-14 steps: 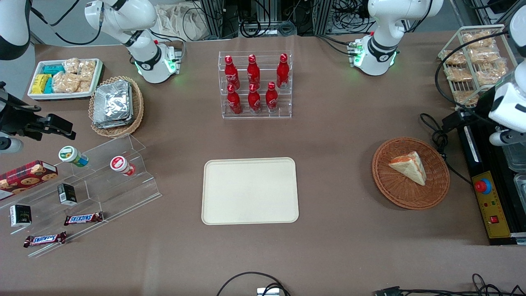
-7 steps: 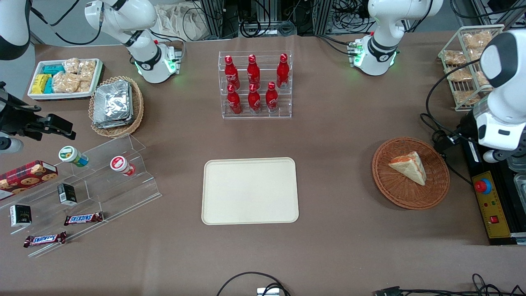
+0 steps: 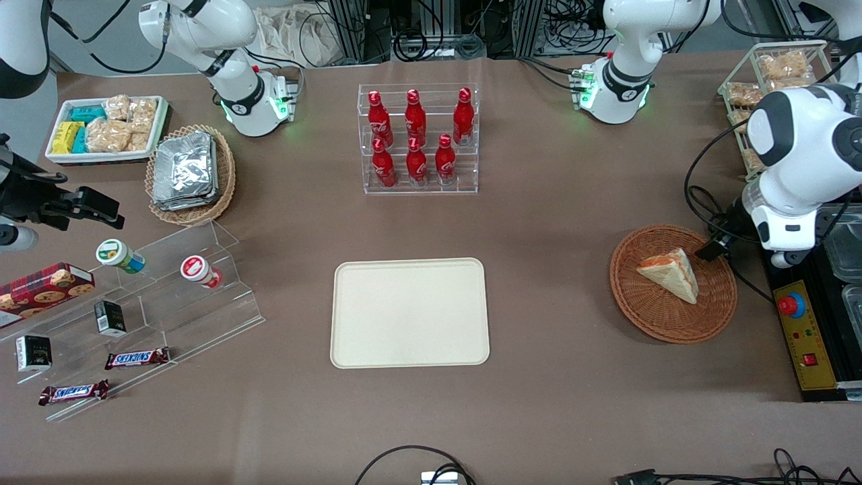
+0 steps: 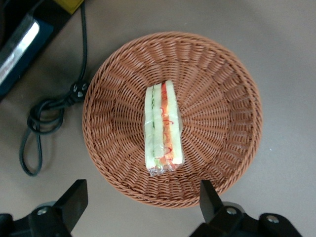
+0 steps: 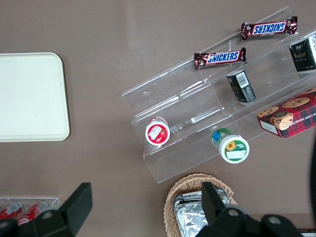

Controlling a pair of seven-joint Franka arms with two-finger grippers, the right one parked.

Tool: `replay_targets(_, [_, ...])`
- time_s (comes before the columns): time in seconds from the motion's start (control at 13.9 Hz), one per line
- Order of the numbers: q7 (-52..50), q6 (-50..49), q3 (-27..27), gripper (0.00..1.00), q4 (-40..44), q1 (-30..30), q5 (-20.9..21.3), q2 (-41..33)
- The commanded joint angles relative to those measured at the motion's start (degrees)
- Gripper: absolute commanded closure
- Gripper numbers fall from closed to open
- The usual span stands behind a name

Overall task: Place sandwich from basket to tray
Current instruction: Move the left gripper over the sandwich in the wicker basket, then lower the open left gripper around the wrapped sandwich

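Observation:
The sandwich [image 3: 669, 273] [image 4: 163, 129], a pale bread wedge with an orange-red and green filling, lies in the round reddish-brown wicker basket [image 3: 714, 311] [image 4: 222, 89] toward the working arm's end of the table. My left gripper [image 3: 722, 241] [image 4: 142, 203] hangs open above the basket's rim, with nothing between its black fingers [image 4: 74, 197]. It is apart from the sandwich. The cream rectangular tray [image 3: 409, 313] [image 5: 29, 96] lies flat at the middle of the table, nearer to the front camera than the bottle rack.
A coiled black cable [image 4: 44, 118] and a black control box with a red button [image 3: 801, 323] lie beside the basket. A clear rack of red bottles [image 3: 417, 138] stands mid-table. A wire rack of bagged snacks [image 3: 774, 81], a foil-packet basket [image 3: 190, 174] and acrylic shelves [image 3: 135, 316] line the ends.
The left arm has come down toward the basket, bringing its gripper over the basket's rim. The sandwich, basket and tray have not moved.

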Motion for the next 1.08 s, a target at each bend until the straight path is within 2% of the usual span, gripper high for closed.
replay_targets(0.0, [-5.47, 4.04, -0.23, 0.0, -1.15, -0.07, 0.93, 2.37])
replay_targets(1.01, [-14.1, 16.61, -0.32, 0.0, -3.52, -0.87, 0.93, 12.23])
